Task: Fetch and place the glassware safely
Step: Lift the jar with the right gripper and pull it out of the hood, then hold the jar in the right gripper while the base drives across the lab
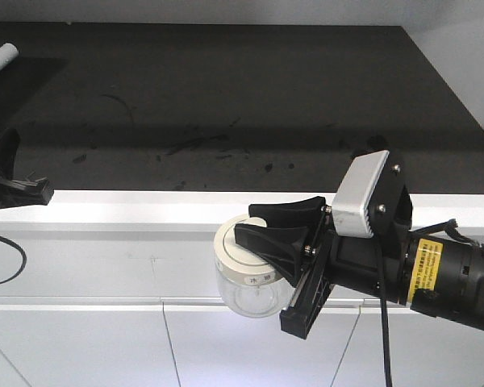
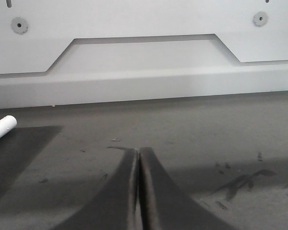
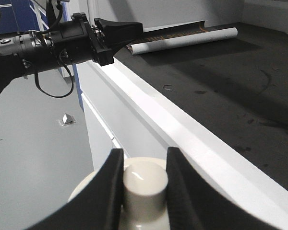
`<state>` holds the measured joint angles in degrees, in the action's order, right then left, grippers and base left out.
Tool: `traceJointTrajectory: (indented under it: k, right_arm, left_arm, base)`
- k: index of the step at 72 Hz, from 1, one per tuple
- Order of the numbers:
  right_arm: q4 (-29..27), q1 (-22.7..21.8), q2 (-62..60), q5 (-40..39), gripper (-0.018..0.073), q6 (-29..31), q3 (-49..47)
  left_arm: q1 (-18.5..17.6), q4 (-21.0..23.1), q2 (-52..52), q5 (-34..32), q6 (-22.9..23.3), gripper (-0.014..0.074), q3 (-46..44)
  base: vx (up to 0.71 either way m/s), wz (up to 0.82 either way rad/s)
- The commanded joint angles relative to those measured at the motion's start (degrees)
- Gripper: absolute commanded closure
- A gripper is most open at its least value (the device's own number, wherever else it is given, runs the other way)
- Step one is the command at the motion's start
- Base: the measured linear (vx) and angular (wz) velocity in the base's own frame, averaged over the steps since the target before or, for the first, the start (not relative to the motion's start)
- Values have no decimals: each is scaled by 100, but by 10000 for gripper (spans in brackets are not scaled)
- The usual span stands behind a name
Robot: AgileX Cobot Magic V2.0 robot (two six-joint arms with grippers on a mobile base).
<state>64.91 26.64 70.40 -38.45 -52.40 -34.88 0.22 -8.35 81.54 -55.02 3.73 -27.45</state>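
In front of the bench, off its white lip: the jar [image 1: 252, 297], hung in the air against the cabinet front [image 1: 105, 339], higher than the dark bench [image 1: 226, 97] top and touching nothing but the hand.
Item: small squat clear glass jar, round cream-white lid [image 1: 228, 251], small label at the lid's rim.
Holder: right hand [image 1: 246, 224], reaching in from the right, clenched on the lid's knob [image 3: 145, 184]; the right wrist view showed one black finger against each side of it.
Grip note: only the knob was held (so the glass body's weight appeared to depend on how firmly the lid sat, which could not be told).
Long axis: knob to base, judged close to upright, lid uppermost.
Bearing for the placing: the bench top lay ahead of the jar and below it, past the white lip [image 1: 145, 211]; the jar would likely have to stay clear of that lip while going inward.
Nearer arm: the right, already carrying; the left was well apart.
Left hand [image 2: 137, 149]: fingers pressed together on nothing, low over the bench near its left end.
Other stock: white tube [image 2: 2, 128], lying on the bench at the far left, well apart from the jar.
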Motion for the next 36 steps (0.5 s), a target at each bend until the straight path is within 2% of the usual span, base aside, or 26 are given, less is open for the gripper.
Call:
traceJointTrajectory:
  k: [1,21,36]
  right_arm:
    - [-256,-15,-169,-422,563,41,-175]
    - [-256,-15,-169,-422,563,41,-175]
    - [-256,-15,-169,-428,563,41,-175]
  left_arm:
    - [-2,50,-183,-420,48,603,-110]
    - [-2,50,-183,-414,48,603,-110]
    - [-2,50,-171,-408,48,603,-110]
  base:
    - [0,0]
    - [-1,5]
    - [-8,28]
